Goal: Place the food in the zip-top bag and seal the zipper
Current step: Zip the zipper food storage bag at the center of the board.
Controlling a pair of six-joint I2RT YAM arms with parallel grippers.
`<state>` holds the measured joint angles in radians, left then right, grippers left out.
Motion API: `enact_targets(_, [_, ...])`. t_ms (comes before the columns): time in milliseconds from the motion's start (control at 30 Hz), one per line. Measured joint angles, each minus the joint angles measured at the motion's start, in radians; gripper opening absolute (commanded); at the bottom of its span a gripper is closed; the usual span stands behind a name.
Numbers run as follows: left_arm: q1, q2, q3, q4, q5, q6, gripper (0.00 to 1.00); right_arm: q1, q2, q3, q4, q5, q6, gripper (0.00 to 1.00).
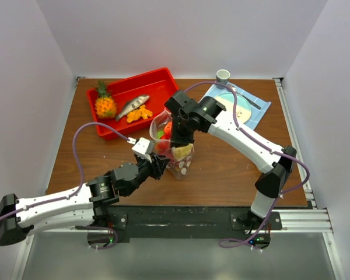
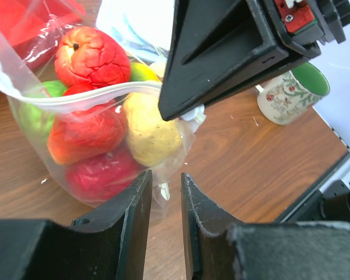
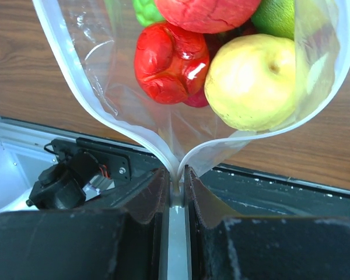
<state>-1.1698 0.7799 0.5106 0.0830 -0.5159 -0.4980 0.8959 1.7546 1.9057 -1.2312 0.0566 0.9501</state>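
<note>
Right gripper [image 3: 175, 171]: jaws pinched tight on the zipper [image 2: 105, 93], at the end where its two strips meet. Beyond that pinch the strips spread apart, so the mouth of the bag [image 3: 99, 76] is open.

Left gripper [image 2: 166, 177]: jaws apart with a narrow gap. It sits high, near the bag's top edge. A bit of bag film hangs right at the gap, and I can't tell if either finger touches it. No firm grip visible.

The bag is mid-table [image 1: 233, 169], between the two grippers. Its top edge hangs from the right gripper. The bottom is down near the wood, well below the left fingers.

Fruit is inside the bag:
- a yellow one [image 3: 251, 81]
- a red one [image 3: 169, 61] beside it
- a green one [image 3: 274, 14]
- a big red apple [image 2: 90, 55] on top of the pile in the left wrist view

The red tray [image 1: 157, 81] is behind the bag at the far left, holding a toy pineapple [image 1: 105, 105] and a fish [image 1: 132, 106]. A mug [image 2: 291, 90] stands at the far right of the table, well apart from the bag.
</note>
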Motion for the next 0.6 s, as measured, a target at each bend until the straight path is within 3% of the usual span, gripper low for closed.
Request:
enact_targets(367, [-0.093,0.090,-0.013,0.166,-0.133,0.021,0.48,0.000,0.000,0.026,-0.058,0.004,0.032,0.00])
enact_targets(600, [-0.110,0.122,-0.013,0.254,-0.157,0.046,0.47,0.000,0.000,0.026,-0.085,0.004,0.045,0.00])
